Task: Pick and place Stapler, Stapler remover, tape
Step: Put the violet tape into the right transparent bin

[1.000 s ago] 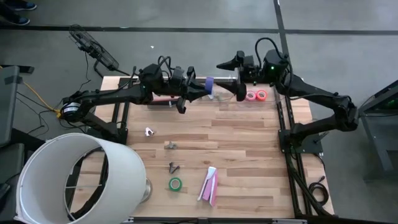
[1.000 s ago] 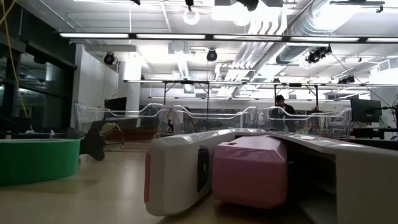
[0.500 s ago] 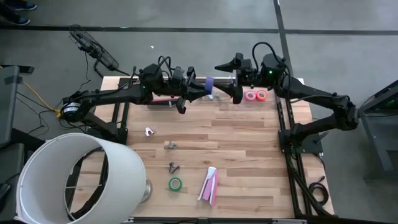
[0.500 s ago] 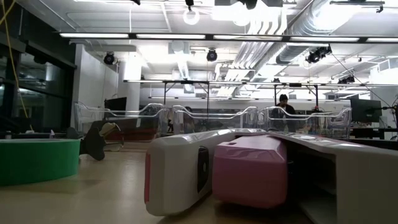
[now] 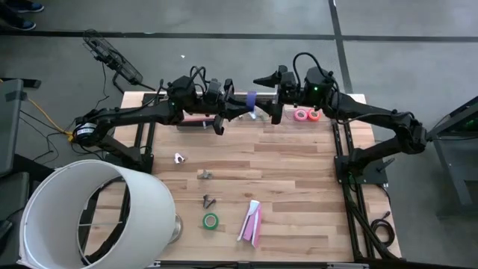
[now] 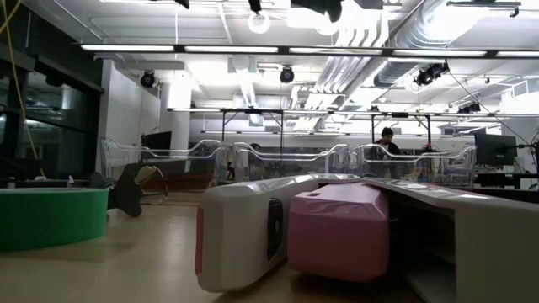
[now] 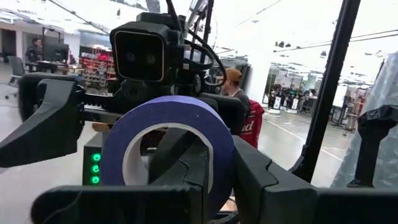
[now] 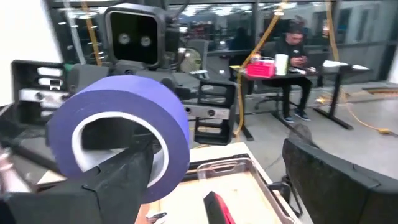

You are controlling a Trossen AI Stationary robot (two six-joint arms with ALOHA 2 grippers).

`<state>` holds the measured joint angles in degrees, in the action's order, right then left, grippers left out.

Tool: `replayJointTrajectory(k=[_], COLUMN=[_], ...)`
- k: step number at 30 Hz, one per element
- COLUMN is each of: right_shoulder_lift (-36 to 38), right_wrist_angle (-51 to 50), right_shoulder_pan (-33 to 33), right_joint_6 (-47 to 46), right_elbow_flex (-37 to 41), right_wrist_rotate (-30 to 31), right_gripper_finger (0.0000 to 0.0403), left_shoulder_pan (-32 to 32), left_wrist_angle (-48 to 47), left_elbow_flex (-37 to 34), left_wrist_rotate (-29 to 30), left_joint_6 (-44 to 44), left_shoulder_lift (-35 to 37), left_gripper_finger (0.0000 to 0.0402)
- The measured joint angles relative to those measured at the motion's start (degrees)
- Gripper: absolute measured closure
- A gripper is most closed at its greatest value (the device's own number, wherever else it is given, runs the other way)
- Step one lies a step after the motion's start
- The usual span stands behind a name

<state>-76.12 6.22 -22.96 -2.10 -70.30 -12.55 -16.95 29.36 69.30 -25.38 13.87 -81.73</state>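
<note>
Midway, at the table's twelve o'clock edge, the left gripper point(image 5: 240, 109) clamps the purple tape point(image 5: 252, 101) aloft while the right gripper point(image 5: 267, 96) stands wide open around it, seemingly a handover needing those fingers to close.

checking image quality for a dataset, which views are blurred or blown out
Right wrist view: the purple ring-shaped tape roll and room are motion-smeared. Low view: the pink-and-white plastic stapler looms close and soft, ceiling lights glare. Left wrist view: bright windows wash out the background. High view: even light, sharp.

no legible text except "ud" on the red cloth
</note>
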Motion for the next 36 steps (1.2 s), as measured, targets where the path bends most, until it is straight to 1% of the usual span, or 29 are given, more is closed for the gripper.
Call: replayJointTrajectory(k=[3, 8, 11, 15, 18, 22, 33, 34, 36], right_shoulder_lift=[0.00, 0.00, 0.00, 0.00, 0.00, 0.00, -0.02, -0.02, -0.02], right_wrist_angle=[0.10, 1.60, 2.12, 2.18, 2.16, 2.19, 2.12, 2.11, 2.03], right_shoulder_pan=[-0.49, -0.59, -0.61, -0.61, -0.61, -0.57, -0.55, -0.55, -0.55], right_joint_6=[-1.10, -0.91, -0.70, -0.42, -0.22, 0.88, 1.07, 1.07, 1.08], right_elbow_flex=[0.00, 0.00, -0.04, -0.13, -0.13, -0.15, -0.22, -0.22, -0.24], right_wrist_rotate=[1.55, -0.37, -0.77, -0.99, -1.22, -1.47, -2.01, -2.20, -2.81], right_gripper_finger=[0.0055, 0.0061, 0.0076, 0.0106, 0.0137, 0.0189, 0.0358, 0.0369, 0.0371], left_shoulder_pan=[-0.09, 0.02, 0.04, 0.04, 0.02, 0.02, 0.02, 0.02, 0.02], left_wrist_angle=[-0.02, -0.20, -0.48, -0.50, -0.67, -0.80, -1.00, -0.98, -1.12], left_elbow_flex=[0.00, 0.00, 0.00, 0.02, 0.02, 0.02, 0.04, 0.04, 0.05], left_wrist_rotate=[0.06, -0.85, -1.12, -1.08, -1.00, -0.63, 1.35, 1.50, 1.56], left_joint_6=[-0.02, -0.02, 0.03, 0.11, 0.11, 0.11, 0.09, 0.09, 0.11], left_shoulder_lift=[-0.05, -0.05, -0.04, -0.04, -0.04, -0.04, -0.04, -0.04, -0.04], left_gripper_finger=[0.0365, 0.0365, 0.0365, 0.0365, 0.0365, 0.0365, 0.0365, 0.0365, 0.0365])
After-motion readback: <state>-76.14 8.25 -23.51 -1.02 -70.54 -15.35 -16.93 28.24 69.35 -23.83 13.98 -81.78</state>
